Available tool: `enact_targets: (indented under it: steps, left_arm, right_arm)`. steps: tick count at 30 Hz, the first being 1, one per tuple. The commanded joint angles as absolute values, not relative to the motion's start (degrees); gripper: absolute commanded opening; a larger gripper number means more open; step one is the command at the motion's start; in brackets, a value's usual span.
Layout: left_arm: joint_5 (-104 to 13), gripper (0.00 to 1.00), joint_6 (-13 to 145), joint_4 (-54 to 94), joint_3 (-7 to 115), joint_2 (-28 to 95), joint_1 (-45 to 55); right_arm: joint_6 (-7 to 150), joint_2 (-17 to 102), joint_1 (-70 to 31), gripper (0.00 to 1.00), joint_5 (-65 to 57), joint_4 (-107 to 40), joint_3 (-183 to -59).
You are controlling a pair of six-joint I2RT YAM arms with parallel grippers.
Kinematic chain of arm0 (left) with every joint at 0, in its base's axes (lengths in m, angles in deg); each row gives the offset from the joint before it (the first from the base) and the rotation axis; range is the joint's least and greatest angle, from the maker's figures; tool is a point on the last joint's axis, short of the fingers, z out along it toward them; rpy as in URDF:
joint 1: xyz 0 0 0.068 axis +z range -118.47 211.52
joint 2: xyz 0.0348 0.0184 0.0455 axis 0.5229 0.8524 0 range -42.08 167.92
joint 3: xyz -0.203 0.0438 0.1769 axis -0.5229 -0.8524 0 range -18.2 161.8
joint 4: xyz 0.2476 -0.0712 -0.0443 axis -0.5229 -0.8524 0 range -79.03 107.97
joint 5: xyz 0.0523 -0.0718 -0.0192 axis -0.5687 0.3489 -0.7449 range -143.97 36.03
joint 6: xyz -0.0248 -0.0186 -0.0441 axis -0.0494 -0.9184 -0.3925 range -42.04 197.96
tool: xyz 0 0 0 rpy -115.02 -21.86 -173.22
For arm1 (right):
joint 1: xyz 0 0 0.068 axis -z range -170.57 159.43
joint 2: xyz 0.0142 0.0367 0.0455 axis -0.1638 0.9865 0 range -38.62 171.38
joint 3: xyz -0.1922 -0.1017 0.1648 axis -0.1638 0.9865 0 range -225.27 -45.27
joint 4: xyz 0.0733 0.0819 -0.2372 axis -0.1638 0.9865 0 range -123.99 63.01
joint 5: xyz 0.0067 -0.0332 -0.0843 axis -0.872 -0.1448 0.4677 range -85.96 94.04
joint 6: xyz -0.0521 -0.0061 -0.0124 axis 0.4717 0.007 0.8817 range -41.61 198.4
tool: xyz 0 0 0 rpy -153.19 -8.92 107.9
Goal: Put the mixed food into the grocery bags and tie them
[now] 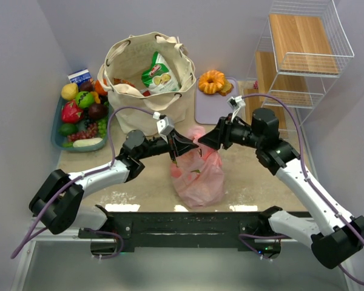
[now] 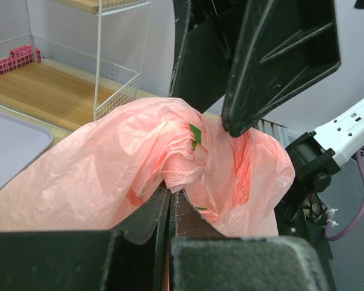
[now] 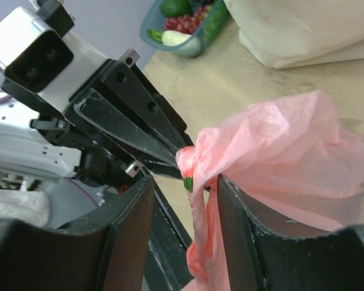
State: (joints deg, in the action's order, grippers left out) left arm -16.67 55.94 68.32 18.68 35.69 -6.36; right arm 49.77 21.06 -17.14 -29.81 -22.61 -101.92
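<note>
While the left arm reaches in from the near left, the blue fruit tray (image 1: pixel 54 130) sits at the far-left edge of the worktop (image 1: pixel 151 188), well apart from the action.

Next over is the cream canvas tote (image 1: pixel 133 103). It's upright with its mouth open, and a green-and-white snack packet (image 1: pixel 159 74) stands inside it. There's something red-orange lower in the tote, can't tell what.

Left gripper (image 1: pixel 181 147) is at worktop centre, jaws pressed together on a bunched fold of the pink plastic bag (image 1: pixel 200 176). Its wrist view shows plastic caught right between the tips.

The bag sits on the worktop just in front of the tote, between the two grippers, with its top gathered up.

Right gripper (image 1: pixel 209 140) faces the left one, nearly tip to tip, jaws spread. The bag's twisted neck hangs down through the gap, not clamped.

Behind the right gripper, the orange ring cake (image 1: pixel 212 81) rests on a lilac tray (image 1: pixel 206 109) just right of the tote.

Far right is a white wire rack (image 1: pixel 303 54) with wooden shelves.
</note>
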Motion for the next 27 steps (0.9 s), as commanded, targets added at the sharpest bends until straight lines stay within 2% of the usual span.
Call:
enact_targets:
  steps: [1,8,11,14,15,19,22,27]
  left_arm:
    - [-17.6,0.00,55.8,68.9,19.6,35.5,-6.2]
    - [-17.9,0.00,55.9,68.2,19.7,35.4,-6.2]
    - [-17.5,0.00,56.0,68.1,19.7,35.4,-6.2]
    - [-17.5,0.00,55.9,67.8,19.8,35.2,-6.1]
    - [-17.5,0.00,56.0,67.7,19.7,35.0,-6.1]
    - [-17.6,0.00,56.3,67.4,19.9,34.6,-6.1]
    - [-17.7,0.00,56.3,67.1,19.9,34.7,-6.1]
    - [-17.8,0.00,56.3,67.3,20.0,34.7,-6.1]
  right_arm:
    - [57.8,18.6,-16.9,0.58,-24.6,-10.3,-106.4]
    - [63.8,14.7,-16.9,0.76,-17.2,3.9,-111.0]
    - [65.9,11.8,-16.8,0.79,-14.0,7.6,-112.9]
    - [66.6,9.5,-16.8,0.74,-7.7,11.3,-114.4]
    - [67.1,8.5,-16.8,0.67,-5.7,12.5,-114.6]
    - [69.3,7.9,-16.8,0.51,1.2,17.7,-113.0]
    - [70.6,7.6,-16.8,0.46,-1.8,18.0,-112.8]
    - [70.0,9.7,-16.9,0.46,-4.9,18.7,-111.5]
